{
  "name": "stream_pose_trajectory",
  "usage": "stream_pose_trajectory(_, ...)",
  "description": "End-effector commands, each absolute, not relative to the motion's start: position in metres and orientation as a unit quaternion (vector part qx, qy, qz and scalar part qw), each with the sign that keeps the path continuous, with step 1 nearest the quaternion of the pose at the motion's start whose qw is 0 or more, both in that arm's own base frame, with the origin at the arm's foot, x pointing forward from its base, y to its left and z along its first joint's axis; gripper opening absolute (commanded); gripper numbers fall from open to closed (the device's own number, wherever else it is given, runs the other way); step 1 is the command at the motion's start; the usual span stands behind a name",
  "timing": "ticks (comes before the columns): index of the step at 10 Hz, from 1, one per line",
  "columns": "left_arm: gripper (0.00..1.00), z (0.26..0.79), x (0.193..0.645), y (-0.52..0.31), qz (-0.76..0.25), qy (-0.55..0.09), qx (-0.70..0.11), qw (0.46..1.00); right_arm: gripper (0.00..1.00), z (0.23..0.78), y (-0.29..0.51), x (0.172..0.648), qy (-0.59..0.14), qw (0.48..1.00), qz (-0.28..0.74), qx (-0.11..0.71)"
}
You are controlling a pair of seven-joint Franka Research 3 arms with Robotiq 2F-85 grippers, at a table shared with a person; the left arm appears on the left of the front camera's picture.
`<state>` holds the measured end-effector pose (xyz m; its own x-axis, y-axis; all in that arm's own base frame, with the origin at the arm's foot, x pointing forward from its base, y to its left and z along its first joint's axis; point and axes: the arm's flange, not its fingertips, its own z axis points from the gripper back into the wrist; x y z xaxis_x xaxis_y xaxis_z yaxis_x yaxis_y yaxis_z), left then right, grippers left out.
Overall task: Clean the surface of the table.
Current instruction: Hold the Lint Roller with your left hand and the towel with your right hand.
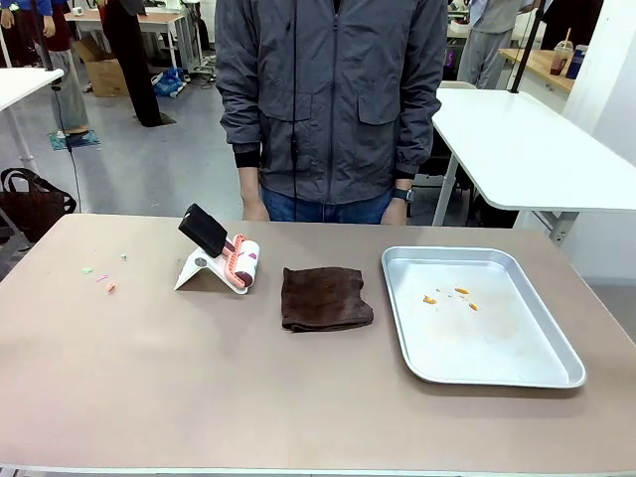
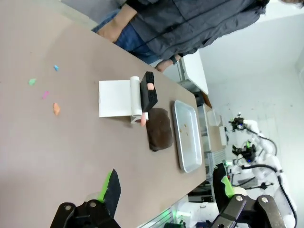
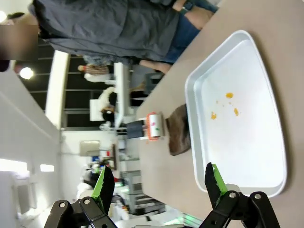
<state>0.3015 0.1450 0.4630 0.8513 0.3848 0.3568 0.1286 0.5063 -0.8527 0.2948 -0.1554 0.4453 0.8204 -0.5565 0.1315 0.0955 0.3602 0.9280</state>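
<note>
The taupe-brown table [image 1: 199, 368] spans the front view. Small coloured crumbs [image 1: 103, 281] lie on its left part, seen again as crumbs [image 2: 45, 90] in the left wrist view. A lint roller [image 1: 238, 261] with a black handle rests on a white stand left of centre. A dark brown cloth [image 1: 325, 297] lies folded in the middle. My left gripper [image 2: 166, 187] hangs open outside the front view, nothing between its fingers. My right gripper [image 3: 159, 183] is open too, also outside that view.
The silver tray [image 1: 537, 373] at the right holds a few orange crumbs [image 1: 449, 297]. A person in a grey jacket [image 1: 333, 89] stands at the far edge with hands [image 1: 254, 209] down behind the table. A white table [image 1: 527, 149] stands beyond at the right.
</note>
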Motion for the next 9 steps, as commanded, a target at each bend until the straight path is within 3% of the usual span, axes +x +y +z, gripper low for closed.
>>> stream_pose_trajectory(1,1.0,0.482,0.315,0.139,0.052,-0.223,-0.468,0.854,1.0,0.465,-0.121,0.302,-0.225,0.847,-0.169,0.452)
stream_pose_trajectory(5,1.0,0.52,0.382,0.08,-0.047,-0.141,-0.387,0.91,1.0,0.493,-0.015,0.342,-0.209,0.895,-0.041,0.392)
stream_pose_trajectory(9,1.0,0.532,0.437,0.01,-0.142,-0.066,-0.307,0.939,1.0,0.505,0.141,0.374,-0.16,0.945,0.07,0.275)
